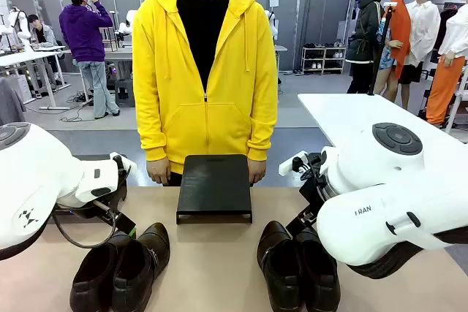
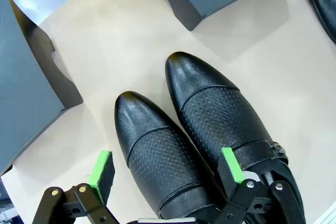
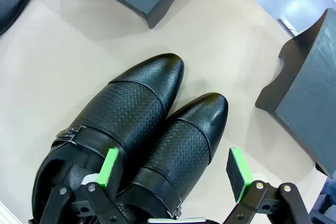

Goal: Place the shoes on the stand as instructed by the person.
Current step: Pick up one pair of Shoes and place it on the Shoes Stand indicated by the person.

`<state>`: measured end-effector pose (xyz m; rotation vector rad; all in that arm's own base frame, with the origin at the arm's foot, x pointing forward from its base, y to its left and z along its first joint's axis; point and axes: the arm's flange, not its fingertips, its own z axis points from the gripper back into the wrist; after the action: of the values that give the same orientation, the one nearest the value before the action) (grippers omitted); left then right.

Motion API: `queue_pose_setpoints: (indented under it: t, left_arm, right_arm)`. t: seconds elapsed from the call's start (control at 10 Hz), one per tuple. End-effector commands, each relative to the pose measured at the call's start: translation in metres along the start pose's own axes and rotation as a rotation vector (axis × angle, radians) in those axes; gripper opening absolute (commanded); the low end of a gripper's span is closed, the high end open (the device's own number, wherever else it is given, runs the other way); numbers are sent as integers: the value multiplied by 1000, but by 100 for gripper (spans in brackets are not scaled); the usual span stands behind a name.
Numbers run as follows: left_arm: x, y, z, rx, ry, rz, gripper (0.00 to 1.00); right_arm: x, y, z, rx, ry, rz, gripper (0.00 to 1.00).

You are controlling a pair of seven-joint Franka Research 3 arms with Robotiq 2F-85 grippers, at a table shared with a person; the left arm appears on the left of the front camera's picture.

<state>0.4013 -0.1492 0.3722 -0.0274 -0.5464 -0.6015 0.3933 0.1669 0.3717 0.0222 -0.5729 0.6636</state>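
Two pairs of shoes on the worktop, one stand between them, person behind, left gripper and right gripper fingers released

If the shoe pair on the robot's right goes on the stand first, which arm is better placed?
Right. The right claw hangs open over that black textured leather pair, pads astride one shoe; the left claw hangs over the other pair.

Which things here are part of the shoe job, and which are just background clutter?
Part of the job: left pair of shoes, right pair of shoes, dark stand, person in the yellow hoodie, left gripper and right gripper, both open.

Just around: person in a purple hoodie, white table, shelf rack at the far wall.
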Motion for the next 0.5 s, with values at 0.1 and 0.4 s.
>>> queue_pose_setpoints:
  t: [0.1, 0.4]
  left_arm:
    - [0, 0, 0, 0, 0, -1, 100]
    - [0, 0, 0, 0, 0, -1, 100]
  right_arm:
    - [0, 0, 0, 0, 0, 0, 100]
    - [0, 0, 0, 0, 0, 0, 100]
